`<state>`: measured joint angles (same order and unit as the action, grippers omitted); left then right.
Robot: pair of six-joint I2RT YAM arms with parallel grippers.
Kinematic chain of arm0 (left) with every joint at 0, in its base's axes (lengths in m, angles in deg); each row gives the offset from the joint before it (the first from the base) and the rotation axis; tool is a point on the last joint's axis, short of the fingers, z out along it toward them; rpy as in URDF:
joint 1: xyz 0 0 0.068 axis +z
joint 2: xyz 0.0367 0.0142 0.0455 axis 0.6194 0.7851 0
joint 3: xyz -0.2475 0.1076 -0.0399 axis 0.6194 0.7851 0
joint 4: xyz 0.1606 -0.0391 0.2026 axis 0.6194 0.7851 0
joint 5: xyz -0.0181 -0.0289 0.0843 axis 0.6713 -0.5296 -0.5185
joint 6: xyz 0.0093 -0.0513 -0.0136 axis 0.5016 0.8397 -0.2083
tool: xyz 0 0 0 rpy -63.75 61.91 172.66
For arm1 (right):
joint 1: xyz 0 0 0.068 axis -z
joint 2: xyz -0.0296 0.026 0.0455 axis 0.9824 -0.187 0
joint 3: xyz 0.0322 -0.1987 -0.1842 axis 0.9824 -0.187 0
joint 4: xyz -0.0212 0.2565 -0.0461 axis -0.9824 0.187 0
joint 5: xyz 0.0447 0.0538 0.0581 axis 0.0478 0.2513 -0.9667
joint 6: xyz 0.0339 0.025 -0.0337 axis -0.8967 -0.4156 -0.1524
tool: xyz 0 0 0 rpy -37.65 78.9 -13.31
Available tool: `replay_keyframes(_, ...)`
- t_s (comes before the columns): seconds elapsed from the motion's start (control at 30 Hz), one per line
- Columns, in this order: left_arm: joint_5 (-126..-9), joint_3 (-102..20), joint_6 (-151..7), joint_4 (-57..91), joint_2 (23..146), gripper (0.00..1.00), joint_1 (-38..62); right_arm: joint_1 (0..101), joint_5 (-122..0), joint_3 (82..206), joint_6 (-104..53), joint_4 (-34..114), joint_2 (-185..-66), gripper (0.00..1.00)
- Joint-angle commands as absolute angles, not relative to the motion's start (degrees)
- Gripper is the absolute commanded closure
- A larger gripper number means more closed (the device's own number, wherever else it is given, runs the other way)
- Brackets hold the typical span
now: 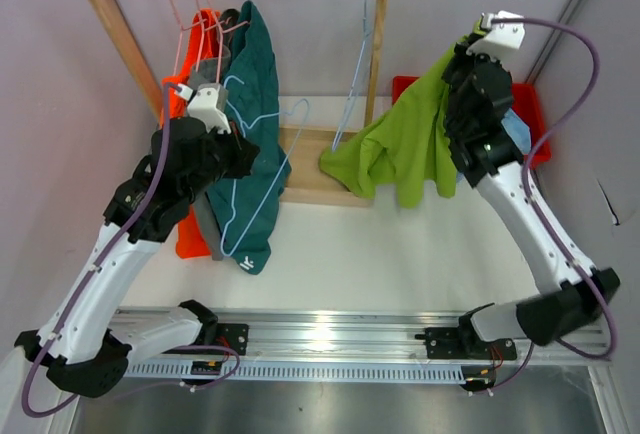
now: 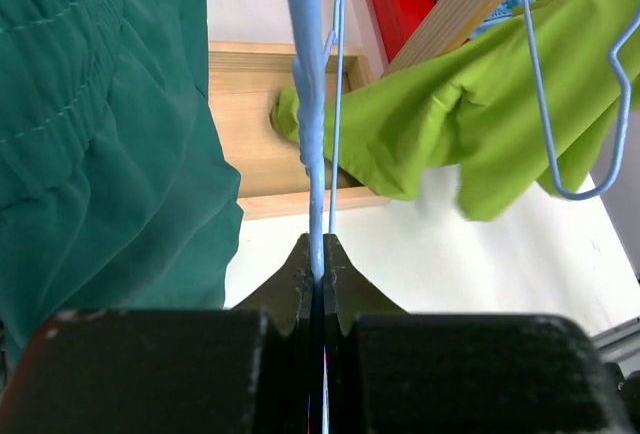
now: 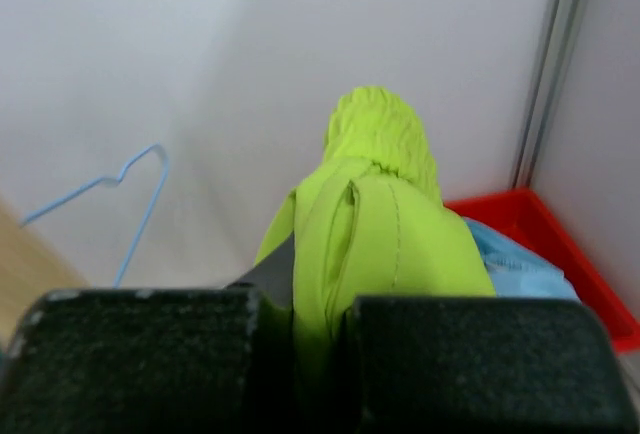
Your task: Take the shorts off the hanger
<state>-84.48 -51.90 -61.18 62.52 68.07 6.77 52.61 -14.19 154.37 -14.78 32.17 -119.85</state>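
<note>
Right gripper (image 3: 320,299) is clamped tight on the lime green fabric shorts (image 1: 400,149), near the gathered elastic waist. The shorts are crumpled and drape from the jaws in front of the wooden rack base (image 1: 305,182). Left gripper (image 2: 318,272) is pinched closed on the thin light blue wire hanger (image 2: 310,104), against the teal shorts (image 1: 255,74). Orange shorts (image 1: 188,239) and grey shorts (image 1: 203,216) hang at the rod's left end. Light blue shorts (image 1: 515,134) are in the red plastic tray (image 1: 532,104).

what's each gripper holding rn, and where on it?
Left gripper: shut on the light blue wire hanger, pinching its thin wire. Right gripper: shut on the lime green shorts, gripping a fold just below the gathered elastic waistband.
</note>
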Motion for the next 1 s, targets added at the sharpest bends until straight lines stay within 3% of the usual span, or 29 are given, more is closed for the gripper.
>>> replay_keyframes(0.0,-86.0,-51.6,-63.0,57.3,68.2,1.0,6.5,58.5,-23.1,163.1,-15.4,23.0,-125.5,1.0)
replay_keyframes(0.2,-86.8,-50.7,-63.9,55.2,68.8,1.0,6.5,69.9,-24.5,182.8,-17.0,17.7,-143.2,1.0)
replay_keyframes(0.4,-87.2,-50.8,-64.8,53.7,70.5,1.0,6.5,76.0,-20.7,216.5,-11.0,19.3,-166.6,1.0)
replay_keyframes(0.53,-89.2,-50.4,-64.9,51.5,71.5,1.0,6.5,78.1,-18.1,207.0,-9.8,9.3,-167.0,1.0)
replay_keyframes(0.67,-89.7,-51.7,-64.6,50.0,74.3,1.0,6.5,78.6,-20.5,189.8,-12.2,5.2,-165.2,1.0)
replay_keyframes(0.7,-89.6,-52.8,-64.5,50.0,75.0,1.0,6.5,78.6,-21.7,180.4,-13.5,3.6,-163.3,1.0)
replay_keyframes(0.73,-89.7,-53.5,-64.8,50.0,75.8,1.0,6.5,78.6,-22.4,175.9,-17.0,2.0,-162.1,0.95)
replay_keyframes(0.77,-89.7,-54.3,-64.9,50.3,76.6,1.0,6.5,78.5,-23.6,172.0,-19.0,2.3,-161.0,0.82)
replay_keyframes(0.8,-90.1,-57.8,-65.3,50.7,78.6,1.0,6.5,78.6,-25.2,165.4,-22.1,3.2,-158.2,0.6)
replay_keyframes(0.83,-90.4,-59.1,-65.6,51.2,79.8,1.0,6.5,78.7,-33.1,162.9,-24.9,7.0,-156.9,0.01)
replay_keyframes(0.97,-90.8,-70.2,-67.0,53.4,85.8,1.0,6.5,78.7,-39.3,155.1,-37.3,17.0,-151.3,0.01)
